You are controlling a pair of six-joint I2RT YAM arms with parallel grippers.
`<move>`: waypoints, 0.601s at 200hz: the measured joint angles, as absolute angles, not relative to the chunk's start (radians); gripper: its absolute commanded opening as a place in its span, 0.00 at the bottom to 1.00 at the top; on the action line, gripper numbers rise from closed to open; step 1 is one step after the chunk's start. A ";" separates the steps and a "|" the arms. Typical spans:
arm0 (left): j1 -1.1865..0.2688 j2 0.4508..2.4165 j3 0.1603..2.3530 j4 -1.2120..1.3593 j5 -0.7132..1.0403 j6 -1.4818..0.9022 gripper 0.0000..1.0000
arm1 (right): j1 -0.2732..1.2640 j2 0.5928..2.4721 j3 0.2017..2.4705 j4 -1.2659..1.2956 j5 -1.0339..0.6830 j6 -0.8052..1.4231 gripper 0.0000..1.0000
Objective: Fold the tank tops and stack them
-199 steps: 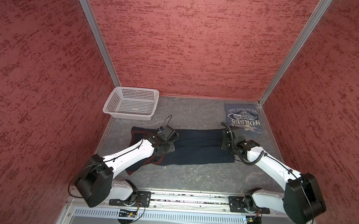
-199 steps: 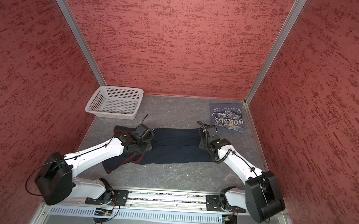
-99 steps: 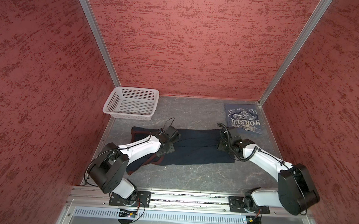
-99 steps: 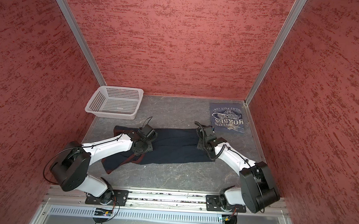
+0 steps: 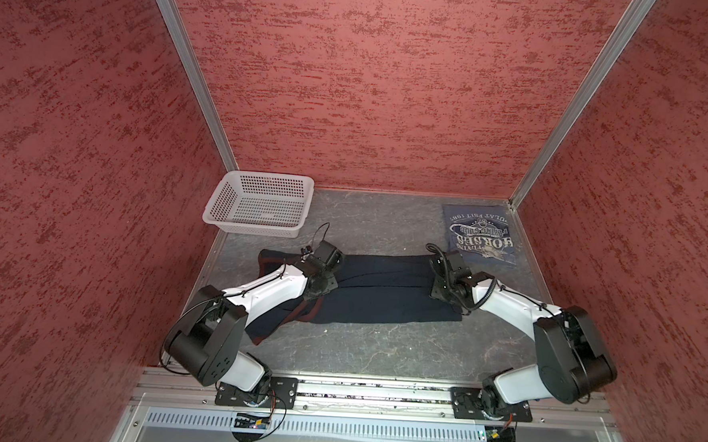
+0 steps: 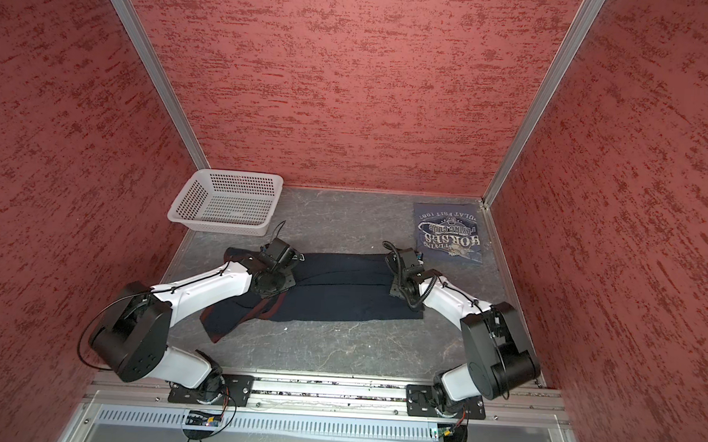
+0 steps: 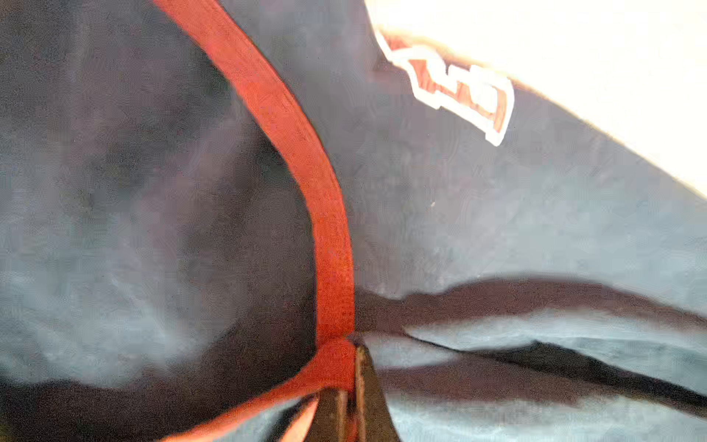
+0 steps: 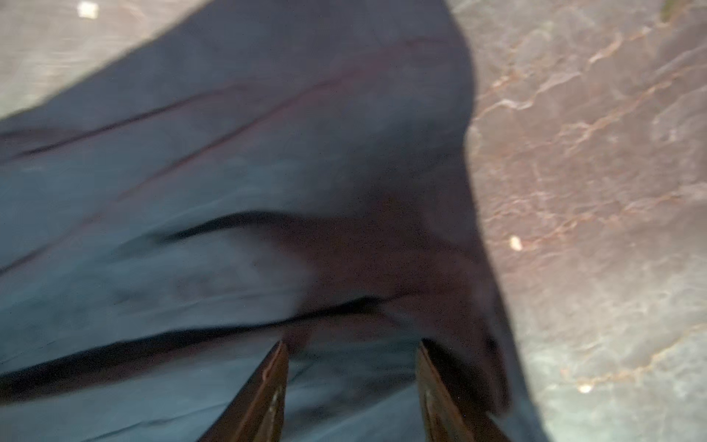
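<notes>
Pinching the maroon trim [image 7: 306,153] where the band bends, the fingers [image 7: 369,382] of my left gripper [image 7: 352,356] are sitting pressed together with the red strip caught between them, so I am reading that side as a firm grip on the navy tank top [image 5: 381,298]. Across the garment, my right gripper [image 8: 352,344] is standing with its jaws apart over the cloth near the hem edge, and I am not seeing any fabric pinched there. I am judging the top to be light, limp and thin. It is wrinkling into long creases and would be sagging wherever I am not supporting it, so I am favouring the doubled trim and the stitched hem as holds, since single-layer cloth could be slipping out. A red, white-edged print [image 7: 459,92] is showing beyond the trim. In both top views the navy top is lying stretched across the middle of the grey table [image 5: 378,356], between the two arms. The slate-blue tank top [image 5: 478,237] is lying folded in the far right corner, well apart, and I am taking it as the base of the stack. The white perforated basket [image 5: 252,228] is sitting in the far left corner.
</notes>
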State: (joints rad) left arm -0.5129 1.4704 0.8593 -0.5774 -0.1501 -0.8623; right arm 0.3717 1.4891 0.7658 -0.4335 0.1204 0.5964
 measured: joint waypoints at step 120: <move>-0.442 1.449 0.833 -0.575 -0.096 -0.830 0.60 | 0.344 1.430 0.857 -0.446 0.192 0.496 0.55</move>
State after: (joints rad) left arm -0.4423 1.4487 0.8330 -0.5751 -0.0963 -0.8295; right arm 0.3443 1.4296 0.8566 -0.4458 0.1921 0.4965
